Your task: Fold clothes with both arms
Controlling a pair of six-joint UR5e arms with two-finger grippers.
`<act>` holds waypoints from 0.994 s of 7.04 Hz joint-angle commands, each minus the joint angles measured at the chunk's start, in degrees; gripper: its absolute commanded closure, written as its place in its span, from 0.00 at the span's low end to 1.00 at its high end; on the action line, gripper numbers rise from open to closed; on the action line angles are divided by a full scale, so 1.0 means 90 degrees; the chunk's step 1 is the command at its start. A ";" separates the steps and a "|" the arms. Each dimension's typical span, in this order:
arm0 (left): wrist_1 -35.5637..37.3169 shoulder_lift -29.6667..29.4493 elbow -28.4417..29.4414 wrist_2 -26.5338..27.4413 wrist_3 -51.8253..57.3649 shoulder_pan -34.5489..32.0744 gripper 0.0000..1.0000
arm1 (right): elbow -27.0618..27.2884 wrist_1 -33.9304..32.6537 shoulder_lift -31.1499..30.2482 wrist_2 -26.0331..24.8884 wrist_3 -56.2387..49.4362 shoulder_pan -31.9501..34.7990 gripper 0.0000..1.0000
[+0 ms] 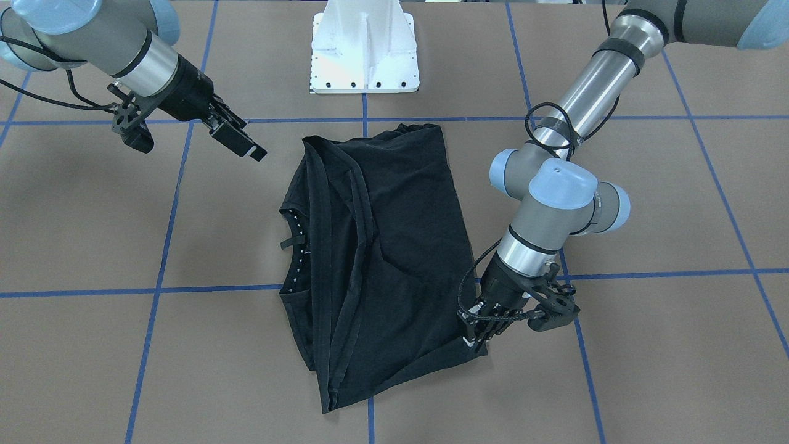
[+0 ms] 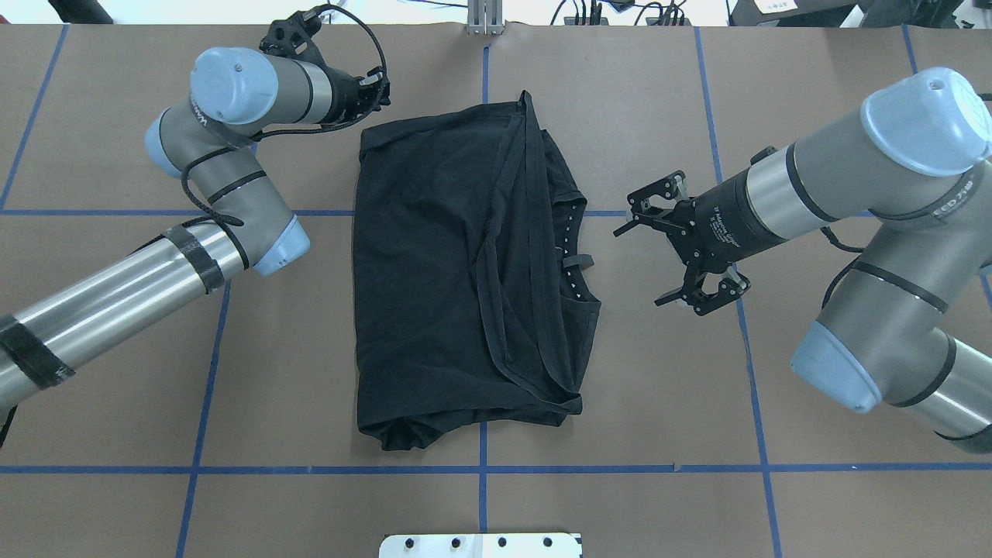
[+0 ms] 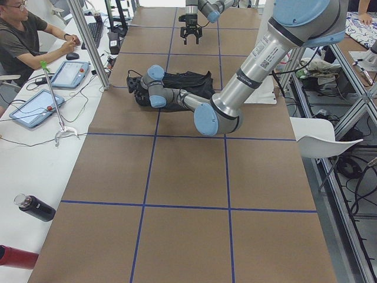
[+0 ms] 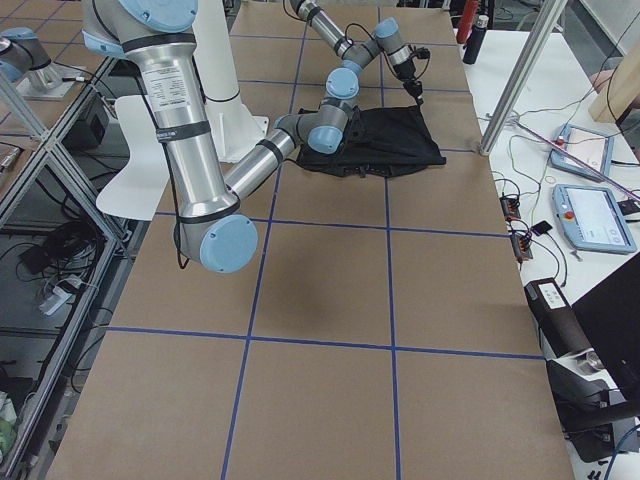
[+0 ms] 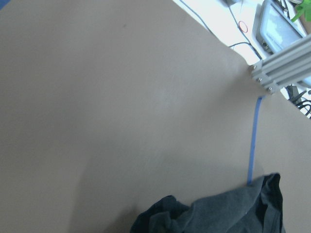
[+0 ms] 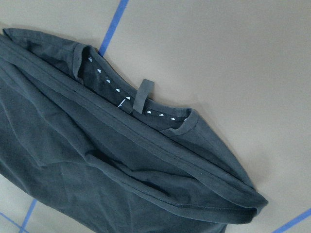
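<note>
Black short-sleeved T-shirt [image 2: 442, 287], folded lengthwise into a rough rectangle, lying flat in the middle of the brown table [image 2: 659, 387] crossed by blue tape lines [image 2: 756, 387]. Ribbed collar [image 6: 160, 116] with a row of small white marks and a short black loop inside, turned toward the right arm's side. Two long hemmed edges running just beside it. Cloth a little bunched at the corners.

Grey-silver jointed left arm [image 2: 217, 178] with light blue caps, bent low over the table. Black two-finger left gripper [image 1: 478, 336] down at the shirt corner farthest from the white pedestal base [image 1: 365, 55], fingertips right at the cloth edge. Nearly closed, fingers bunched together from the front and hidden behind the wrist from overhead. In the left wrist view, only a rumpled corner of the shirt at the bottom edge, with bare table beyond.

Grey-silver right arm [image 2: 852, 178] reaching in from the other side. Black two-finger right gripper [image 2: 638, 266] released, fingers spread wide, nothing between them, raised off the table near the collar and apart from the cloth.
</note>
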 commanded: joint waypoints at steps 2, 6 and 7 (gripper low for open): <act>0.0118 0.1464 -0.2053 -0.0621 0.0123 -0.0125 0.00 | -0.0017 -0.0357 0.0349 -0.1706 -0.0707 -0.0867 0.00; 0.0275 0.3208 -0.3830 -0.0753 0.0142 -0.0174 0.00 | -0.0464 -0.1307 0.1150 -0.2580 -0.5347 -0.2080 0.00; 0.0275 0.3355 -0.3869 -0.0743 0.0132 -0.0183 0.00 | -0.0747 -0.1635 0.1431 -0.2590 -0.6956 -0.2159 0.03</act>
